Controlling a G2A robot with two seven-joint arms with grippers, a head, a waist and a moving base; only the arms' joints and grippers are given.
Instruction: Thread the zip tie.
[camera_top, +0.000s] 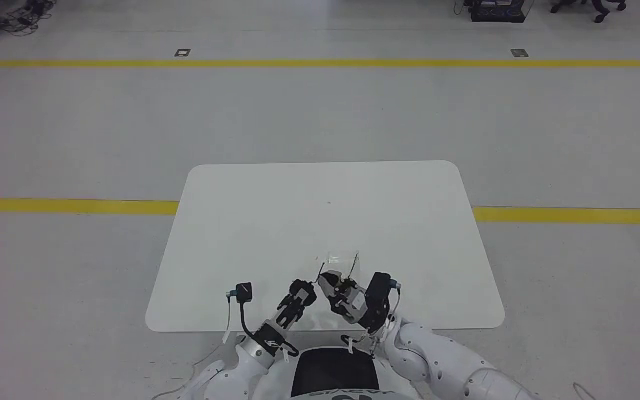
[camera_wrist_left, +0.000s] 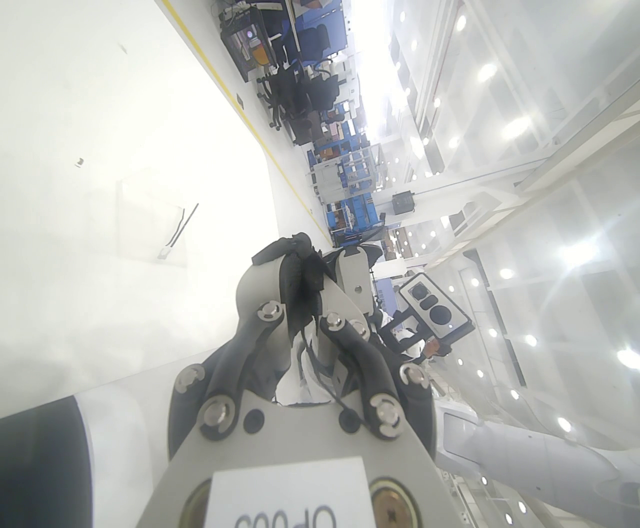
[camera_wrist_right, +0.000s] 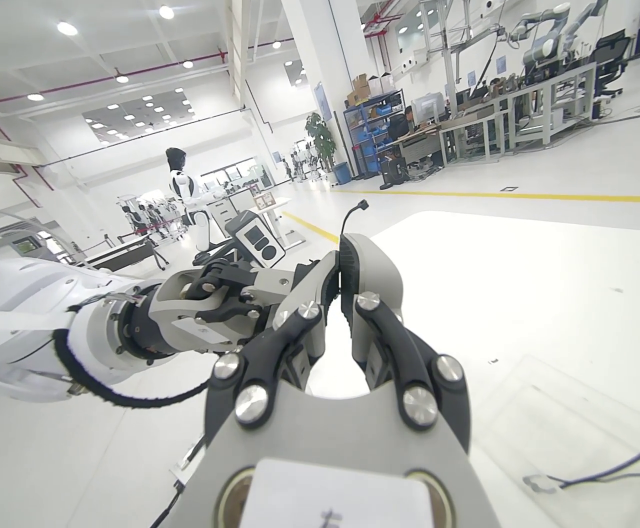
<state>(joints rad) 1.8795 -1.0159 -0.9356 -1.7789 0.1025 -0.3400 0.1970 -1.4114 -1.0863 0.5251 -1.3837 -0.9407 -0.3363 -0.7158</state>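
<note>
Zip tie (camera_wrist_right: 361, 204), a thin black curved strip, juts from the right gripper's (camera_wrist_right: 340, 252) pinched ribbed pads above the smooth white table (camera_wrist_right: 500, 280). The left gripper's (camera_wrist_left: 300, 250) ragged black pads are pressed together.

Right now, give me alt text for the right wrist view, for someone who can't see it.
The right gripper has its fingers shut on a black zip tie whose end pokes up past them; the left gripper sits close beside it, above a white table.
</note>
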